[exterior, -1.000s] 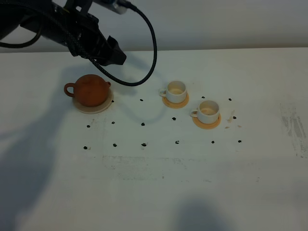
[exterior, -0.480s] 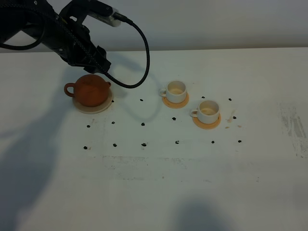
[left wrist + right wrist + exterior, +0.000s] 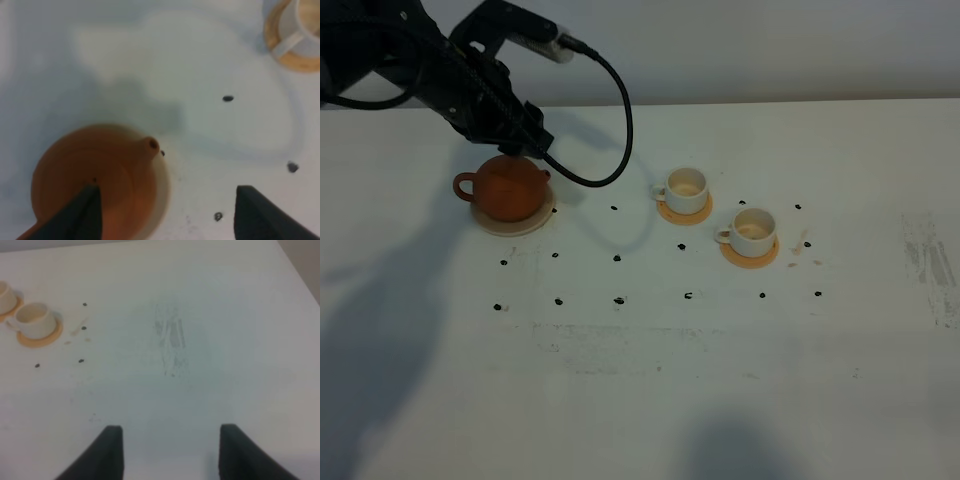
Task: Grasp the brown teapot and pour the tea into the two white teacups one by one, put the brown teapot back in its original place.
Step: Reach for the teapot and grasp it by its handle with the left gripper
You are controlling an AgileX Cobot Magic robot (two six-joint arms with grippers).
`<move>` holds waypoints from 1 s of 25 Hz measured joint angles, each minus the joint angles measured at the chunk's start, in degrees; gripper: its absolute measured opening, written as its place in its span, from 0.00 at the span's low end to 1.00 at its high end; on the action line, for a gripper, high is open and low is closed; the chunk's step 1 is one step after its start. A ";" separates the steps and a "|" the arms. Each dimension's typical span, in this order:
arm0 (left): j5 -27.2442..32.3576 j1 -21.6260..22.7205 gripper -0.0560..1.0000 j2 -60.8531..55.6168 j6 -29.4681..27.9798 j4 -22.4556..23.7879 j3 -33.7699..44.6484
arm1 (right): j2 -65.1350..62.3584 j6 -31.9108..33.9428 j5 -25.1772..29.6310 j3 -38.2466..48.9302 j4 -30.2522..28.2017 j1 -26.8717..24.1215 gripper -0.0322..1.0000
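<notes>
The brown teapot [image 3: 508, 188] stands upright, lid on, on the pale beige disc [image 3: 542, 216], handle pointing away from the two white teacups, the near cup [image 3: 686, 184] and far cup [image 3: 754, 224] each upright on an orange-tan coaster [image 3: 684, 217].

Through the right wrist camera I see my right gripper [image 3: 171, 432] over the white table [image 3: 240, 315]. Its two dark fingers [image 3: 107, 455] stand wide apart, and I see only table between them. Out ahead of the fingers there is a faint grey scuff mark [image 3: 170, 337] on the table. Off to one side, well apart from the gripper, a white teacup [image 3: 34, 317] sits on a round orange coaster [image 3: 50, 335]. A second teacup [image 3: 4, 296] is near it, cut off by the picture's edge. A few small black dots [image 3: 84, 304] lie near the cups. A thin tan streak [image 3: 77, 330] is just beside the coaster.
</notes>
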 joint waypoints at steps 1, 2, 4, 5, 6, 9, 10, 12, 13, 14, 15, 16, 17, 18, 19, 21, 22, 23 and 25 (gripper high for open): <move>0.07 0.00 0.56 0.31 0.00 0.76 0.00 | 0.00 0.00 0.00 0.00 0.00 0.00 0.44; 0.13 0.07 0.56 0.53 0.00 1.78 0.00 | 0.00 0.00 0.00 0.00 0.00 0.00 0.44; 0.57 0.41 0.56 0.56 0.00 3.96 0.00 | 0.00 0.00 0.00 0.00 0.00 0.00 0.44; 0.95 0.77 0.56 0.49 0.00 4.46 0.00 | 0.00 0.00 0.00 0.00 0.00 0.00 0.44; 1.60 1.46 0.56 0.44 0.00 4.68 0.00 | 0.00 0.00 0.00 0.00 0.00 0.00 0.44; 3.30 3.97 0.56 0.03 0.00 5.19 0.00 | 0.00 0.00 0.00 0.00 0.00 0.00 0.44; 4.06 4.72 0.56 -0.21 0.00 5.23 0.00 | 0.00 0.00 0.00 0.00 0.00 0.00 0.44; 4.93 6.67 0.56 -1.15 0.00 5.16 0.00 | 0.00 0.00 -0.05 0.00 0.00 -0.02 0.44; 5.07 7.42 0.56 -1.55 -0.15 5.03 0.00 | 0.00 0.00 -0.05 0.00 0.00 -0.02 0.44; 5.15 8.14 0.56 -1.90 -0.45 4.98 0.00 | 0.00 0.00 -0.05 0.00 0.00 -0.02 0.44; 5.15 8.93 0.56 -2.12 -0.87 4.91 0.00 | 0.00 0.00 -0.05 0.00 0.00 -0.02 0.44; 5.09 9.81 0.56 -2.28 -1.40 4.91 0.00 | 0.00 0.00 -0.05 0.00 0.00 -0.02 0.44; 5.04 10.68 0.56 -2.28 -2.07 4.91 0.00 | 0.00 0.00 -0.05 0.00 0.00 -0.02 0.44; 5.04 11.32 0.56 -2.28 -2.68 4.91 0.00 | 0.00 0.00 -0.05 0.00 0.00 -0.02 0.44; 4.97 12.12 0.56 -2.28 -3.36 4.91 0.00 | 0.00 0.00 -0.05 0.00 0.00 -0.02 0.44; 4.22 12.93 0.56 -2.28 -5.00 4.97 0.00 | 0.00 0.00 -0.05 0.00 0.00 -0.02 0.44; 3.46 13.25 0.56 -2.28 -5.61 4.97 0.00 | 0.00 0.00 -0.05 0.00 0.00 -0.02 0.44; 2.59 13.51 0.56 -2.28 -6.34 4.97 0.00 | 0.00 0.00 -0.05 0.00 0.00 -0.02 0.44; 0.31 13.77 0.56 -2.00 -7.77 4.97 0.00 | 0.00 0.00 -0.05 0.00 0.00 -0.02 0.44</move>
